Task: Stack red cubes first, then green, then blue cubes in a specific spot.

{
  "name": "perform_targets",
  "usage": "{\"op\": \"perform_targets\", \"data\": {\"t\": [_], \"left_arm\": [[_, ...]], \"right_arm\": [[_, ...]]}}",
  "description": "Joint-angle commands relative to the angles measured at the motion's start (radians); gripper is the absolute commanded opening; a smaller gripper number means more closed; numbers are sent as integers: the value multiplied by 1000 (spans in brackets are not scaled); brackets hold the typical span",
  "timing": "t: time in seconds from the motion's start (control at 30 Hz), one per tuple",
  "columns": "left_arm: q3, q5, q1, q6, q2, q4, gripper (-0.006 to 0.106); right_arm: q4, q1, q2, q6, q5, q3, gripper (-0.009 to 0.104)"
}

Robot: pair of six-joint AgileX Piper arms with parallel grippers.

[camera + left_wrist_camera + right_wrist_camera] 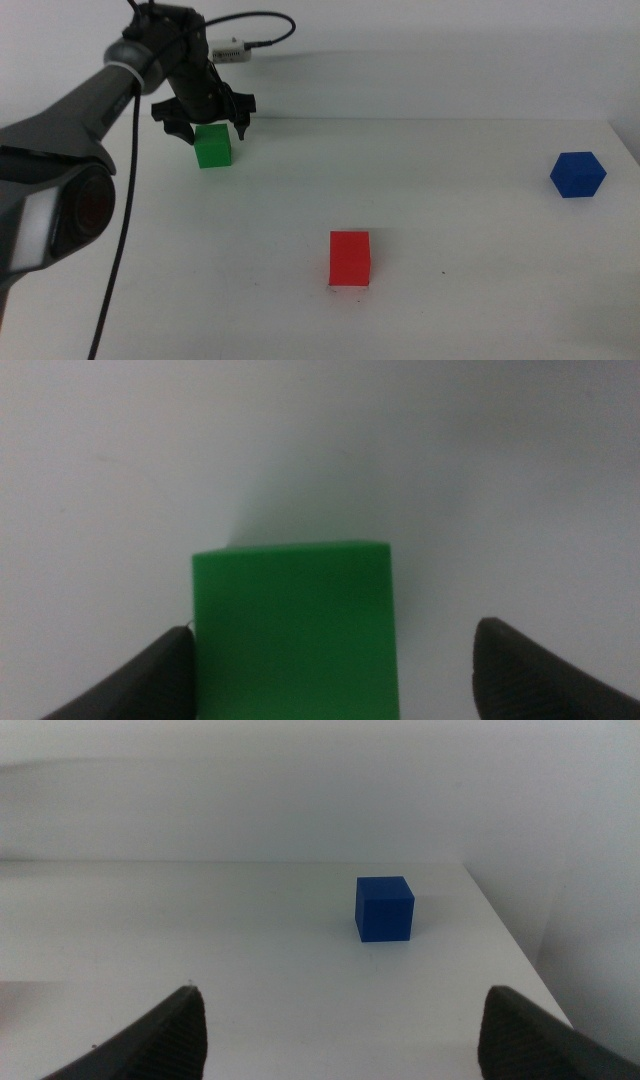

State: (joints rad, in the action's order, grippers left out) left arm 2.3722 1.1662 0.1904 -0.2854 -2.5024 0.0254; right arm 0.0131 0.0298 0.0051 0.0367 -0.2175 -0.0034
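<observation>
Nearest the middle camera, the small matte bright-red cube (350, 258) sits on the white tabletop (480, 280), a tiny dark tick beside it. Far back on the left, the left gripper (207, 127) straddles the small matte green cube (212, 146), jaws apart, one touching its side. Well apart at right rests the deep-blue cube (578, 174); the right gripper (340, 1030), out of the middle view, faces it with jaws apart.
</observation>
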Motion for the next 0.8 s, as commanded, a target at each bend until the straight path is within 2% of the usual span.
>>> {"op": "perform_targets", "data": {"t": [0.0,0.1,0.23,0.43,0.5,0.63,0.77], "left_arm": [[12,-36,-6,-13,-8,-7,94],[12,-72,-14,-38,-28,0,93],[12,-110,-22,-48,-42,-12,83],[35,-24,-35,-33,-37,-54,41],[54,46,-29,-26,-8,-47,33],[18,55,34,-25,126,53,30],[-188,55,144,-79,323,57,30]], "right_arm": [[-7,4,-5,5,8,3,93],[-7,4,-5,5,8,3,93],[-7,4,-5,5,8,3,93],[-7,4,-5,5,8,3,93],[-7,4,-5,5,8,3,93],[-7,4,-5,5,8,3,93],[-7,4,-5,5,8,3,93]]}}
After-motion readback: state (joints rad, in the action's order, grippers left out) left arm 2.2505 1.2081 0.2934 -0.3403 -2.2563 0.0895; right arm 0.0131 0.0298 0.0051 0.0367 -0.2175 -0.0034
